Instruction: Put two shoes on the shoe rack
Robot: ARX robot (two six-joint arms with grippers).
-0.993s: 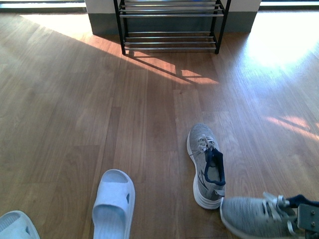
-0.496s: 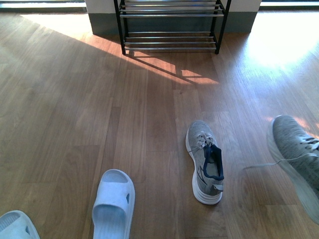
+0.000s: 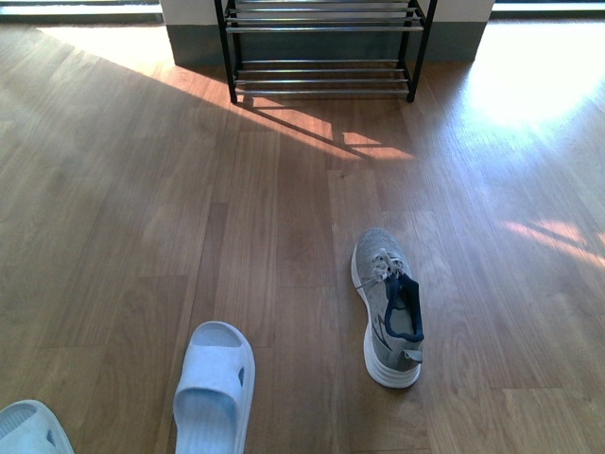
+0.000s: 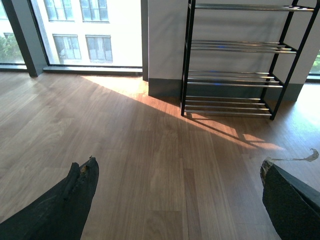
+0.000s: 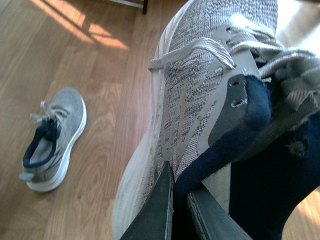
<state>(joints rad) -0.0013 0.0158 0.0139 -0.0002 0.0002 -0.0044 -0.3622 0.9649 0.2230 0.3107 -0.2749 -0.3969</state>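
1. Front view: neither arm shows. The shoe rack [image 3: 321,57] stands at the far end of the wooden floor [image 3: 142,189], and no shoe sits on the tiers in view. One grey sneaker on the floor [image 3: 388,307] lies well apart from the rack with its toe towards it. A pale-blue slide [image 3: 216,383] lies nearer the camera, and a second slide [image 3: 28,426] is cut off by the corner
2. Left wrist view: the left gripper [image 4: 179,167] has its jaws spread wide with nothing between them. It hangs above bare floor and faces the rack, whose bars carry nothing
3. Right wrist view: the right gripper [image 5: 179,187] is pinched narrow on the navy heel collar of the held sneaker [image 5: 200,100]. That shoe is up off the floor with its laces loose, and its partner lies on the boards below
4. Judged from this, the first shoe is being carried and none is placed yet. The rack is still far off, so the next move calls for closing that gap. The sole should then go flat across a tier's bars before the jaws let go, or the shoe may tip
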